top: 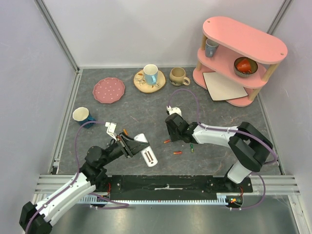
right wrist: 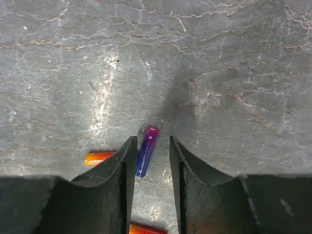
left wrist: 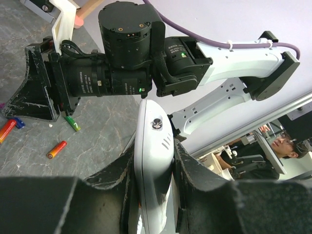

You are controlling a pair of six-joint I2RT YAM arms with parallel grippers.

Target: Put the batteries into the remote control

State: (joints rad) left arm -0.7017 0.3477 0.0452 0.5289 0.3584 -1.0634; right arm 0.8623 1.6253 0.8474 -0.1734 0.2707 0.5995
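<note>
Left hand (left wrist: 153, 152) grips slim white remote control (left wrist: 155, 197).

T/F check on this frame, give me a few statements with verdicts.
1. The left fingers clamp the remote. True.
2. The right fingers straddle a green battery. False: the one between them is the purple-blue battery.
3. In the right wrist view, an orange battery lies just left of the right fingers. True.
4. The mug on the tan plate lies on its side. False: it stands upright.
</note>
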